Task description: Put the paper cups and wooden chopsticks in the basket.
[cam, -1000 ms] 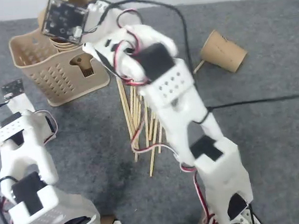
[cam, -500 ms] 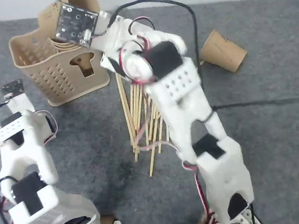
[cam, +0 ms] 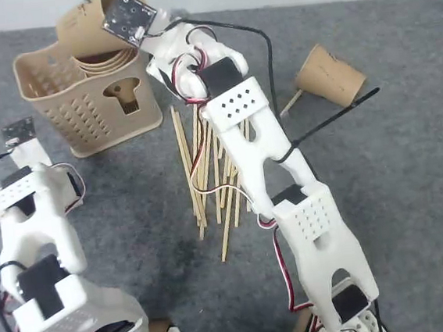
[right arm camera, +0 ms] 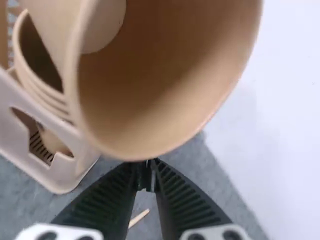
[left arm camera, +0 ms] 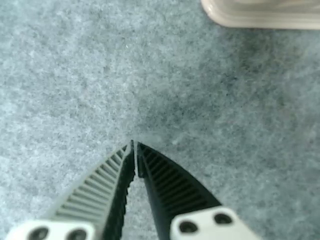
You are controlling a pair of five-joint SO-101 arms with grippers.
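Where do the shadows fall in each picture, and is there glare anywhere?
High view: soft, even light; a faint dark patch on the grey mat near the chopsticks; no glare. Left wrist view: a dim shadow on the mat ahead of the left gripper. Right wrist view: the paper cup just beyond the right gripper is evenly lit; the wall beside it is bright.

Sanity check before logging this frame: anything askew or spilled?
A paper cup lies tipped on its side on the table, away from the basket. The chopsticks lie in a loose, crossed pile beside the basket.
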